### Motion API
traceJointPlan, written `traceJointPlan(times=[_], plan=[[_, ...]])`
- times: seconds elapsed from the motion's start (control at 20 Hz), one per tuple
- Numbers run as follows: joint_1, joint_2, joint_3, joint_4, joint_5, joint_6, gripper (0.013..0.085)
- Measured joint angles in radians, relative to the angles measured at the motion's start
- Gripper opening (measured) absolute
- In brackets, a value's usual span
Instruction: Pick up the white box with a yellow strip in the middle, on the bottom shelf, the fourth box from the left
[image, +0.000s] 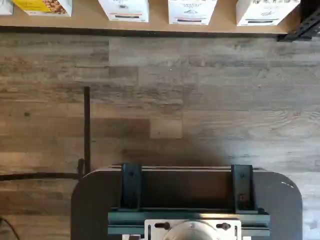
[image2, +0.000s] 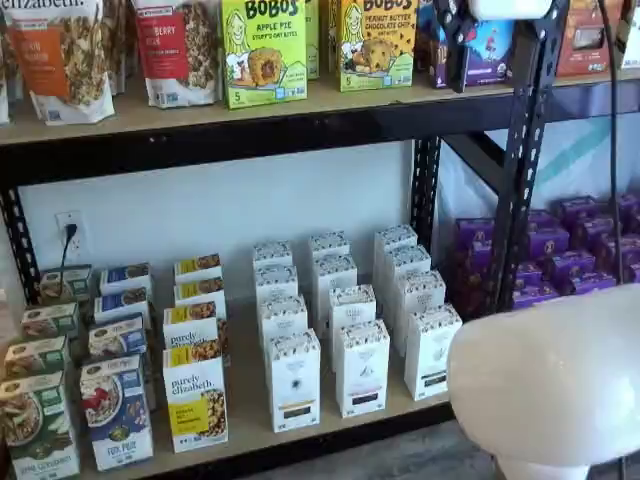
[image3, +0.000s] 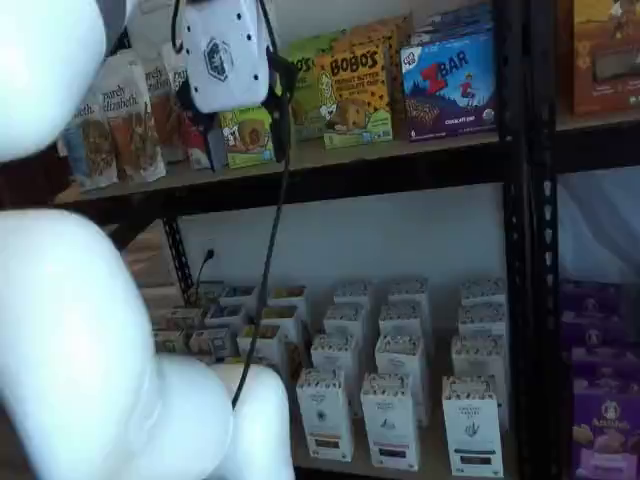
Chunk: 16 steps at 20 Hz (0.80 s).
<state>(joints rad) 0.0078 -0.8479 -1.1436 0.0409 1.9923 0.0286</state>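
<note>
Wood-plank flooring fills the wrist view, with the bottom shelf (image2: 330, 425) at its far edge. Arm casing looms large in both shelf views; the gripper (image3: 228, 55) sits high by the upper shelf, white body visible, dark fingers below it, spread apart. The white box (image2: 294, 380) stands front of its column, well below and apart from the fingers. Judged step: start of approach. Next: descend, align, keep fingers open.

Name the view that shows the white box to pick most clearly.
A shelf view: the white box stands whole at the front of the bottom shelf, logo, strip and label facing the camera. It also shows in a shelf view, dimmer, beside the arm. The wrist view catches only its base.
</note>
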Motion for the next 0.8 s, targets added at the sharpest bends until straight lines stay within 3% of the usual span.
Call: traceJointPlan(times=[0.3, 0.5, 0.8], plan=[[-0.01, 0.028, -0.023, 0.013, 0.044, -0.004, 0.085], [0.007, 0.019, -0.005, -0.004, 0.016, 0.004, 0.085], [0.028, 0.008, 0.061, 0.01, -0.052, 0.03, 0.085]])
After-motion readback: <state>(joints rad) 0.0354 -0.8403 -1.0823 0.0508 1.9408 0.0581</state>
